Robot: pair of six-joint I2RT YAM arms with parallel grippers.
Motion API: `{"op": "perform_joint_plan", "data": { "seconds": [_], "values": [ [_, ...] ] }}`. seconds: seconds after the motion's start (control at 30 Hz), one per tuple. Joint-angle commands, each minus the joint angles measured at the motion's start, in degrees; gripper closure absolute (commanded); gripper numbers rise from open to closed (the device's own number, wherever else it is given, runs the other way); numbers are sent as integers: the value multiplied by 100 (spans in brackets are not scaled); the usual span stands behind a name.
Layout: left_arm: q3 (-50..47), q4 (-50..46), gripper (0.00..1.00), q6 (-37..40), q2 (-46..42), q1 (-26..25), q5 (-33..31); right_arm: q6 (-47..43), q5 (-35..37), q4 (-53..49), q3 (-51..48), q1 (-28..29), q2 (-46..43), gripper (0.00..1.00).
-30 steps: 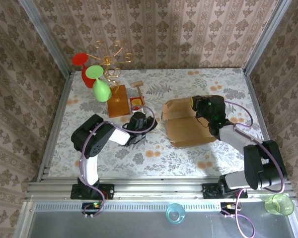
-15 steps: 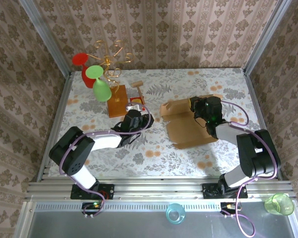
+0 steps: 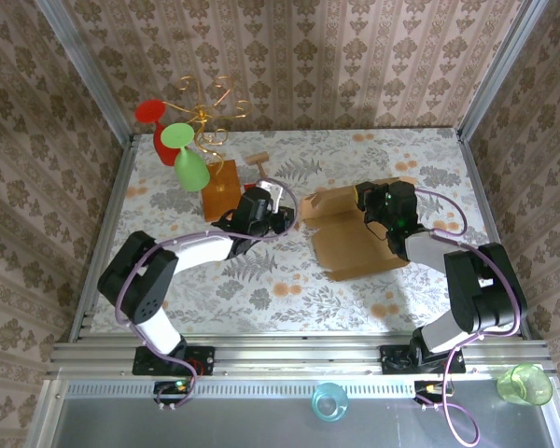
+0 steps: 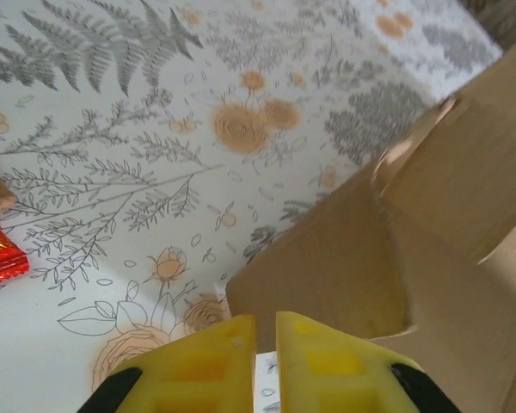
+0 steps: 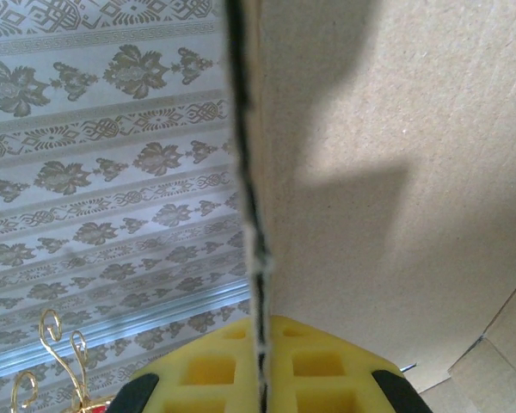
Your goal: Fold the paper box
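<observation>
Item: paper box [image 3: 350, 245], brown corrugated card. It lies on the right half of the floral worktop [image 3: 355, 154], partly folded, with flaps raised along its far side.

Right fingers [image 5: 245, 340]: clamped on one upright panel of the paper box [image 5: 370, 172], its raw edge running between them. From above, they sit at its far edge [image 3: 367, 200].

Left fingers [image 4: 248, 331]: near the centre of the worktop [image 3: 280, 207], drawn nearly together with a thin slit between them, seemingly gripping nothing. A corner of the paper box [image 4: 327, 267] sits just ahead of the tips.

Also: wooden board [image 3: 221, 191], far left.
</observation>
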Motion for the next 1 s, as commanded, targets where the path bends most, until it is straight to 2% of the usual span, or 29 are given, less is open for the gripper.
{"op": "perform_joint_plan", "data": {
  "seconds": [0.0,0.13,0.23,0.47,0.63,0.8,0.87,0.97],
  "values": [
    [158,-131,82,676,202,-44,549,-107,-164,-311,62,5,175,100],
    [212,38,70,773,337,-204,489,-110,-210,-287,84,0,248,100],
    [282,116,66,846,435,-298,476,-98,-232,-243,80,8,297,100],
    [333,99,65,1241,464,-223,549,-97,-278,-208,47,-19,298,100],
    [-91,-121,67,1453,-288,-32,892,-142,-383,-243,52,-124,269,100],
    [-665,8,62,1522,-717,191,1210,-204,-472,-334,139,-161,263,100],
    [-747,56,62,1503,-775,314,1141,-251,-476,-422,168,-161,242,100],
    [-319,-425,69,1570,-512,519,788,-282,-484,-478,186,-173,221,100]
  ]
}}
